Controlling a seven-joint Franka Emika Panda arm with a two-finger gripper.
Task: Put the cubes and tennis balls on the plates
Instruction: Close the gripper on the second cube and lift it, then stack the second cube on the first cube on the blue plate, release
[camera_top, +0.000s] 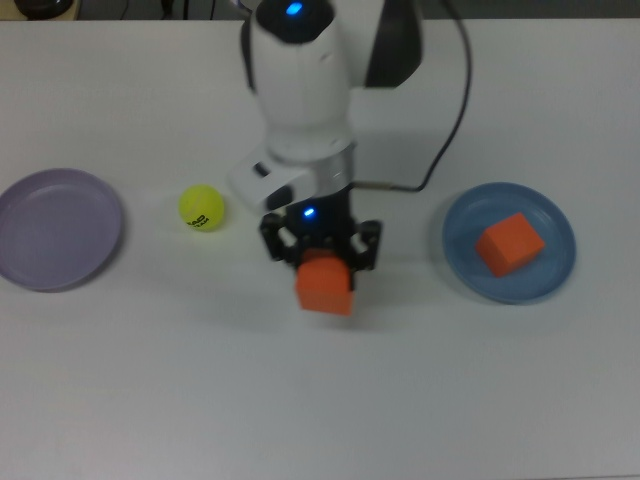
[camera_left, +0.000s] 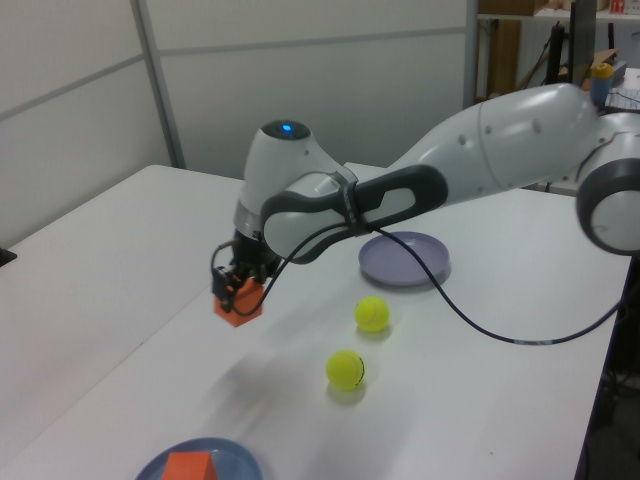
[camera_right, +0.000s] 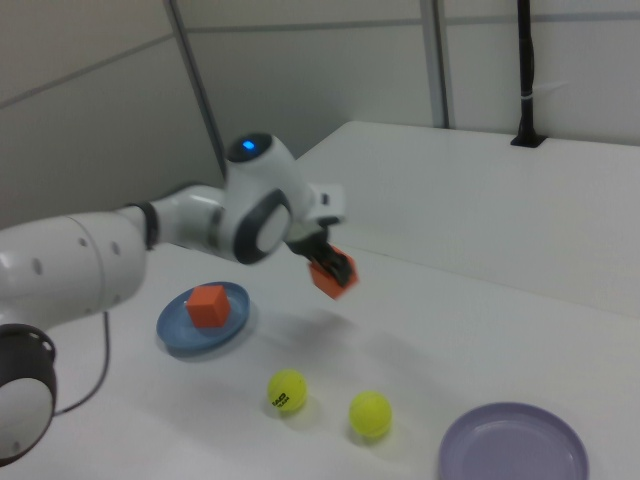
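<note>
The jaws of the gripper (camera_top: 322, 250) pinch one orange cube (camera_top: 325, 283) from two sides and carry it clear of the white table (camera_top: 320, 400), as the right view shows by the gap beneath it; in the top view the held cube hangs between the two plates, nearer the blue plate (camera_top: 455, 262) at the top view's right than the lavender plate (camera_top: 20, 268) at the top view's far left; the blue plate already bears the other cube (camera_top: 509, 243), which sits near its middle and takes up much of the flat part; the lavender plate is bare; one tennis ball (camera_top: 201, 207) lies on the table between the lavender plate and the arm in the top view, and the left view shows it with a second ball (camera_left: 372, 313) just beside it. The chief risk, as I judge it, lies in the choice of plate and the release; if the held cube goes to the blue plate it may come down on the cube already there or on the rim, tip, and slide off onto the table; the cube also looks turned in the grip in the right view, so it could land on an edge and tumble; a sweep toward the lavender plate would pass near the balls, and a low pass could knock them rolling across the table.
</note>
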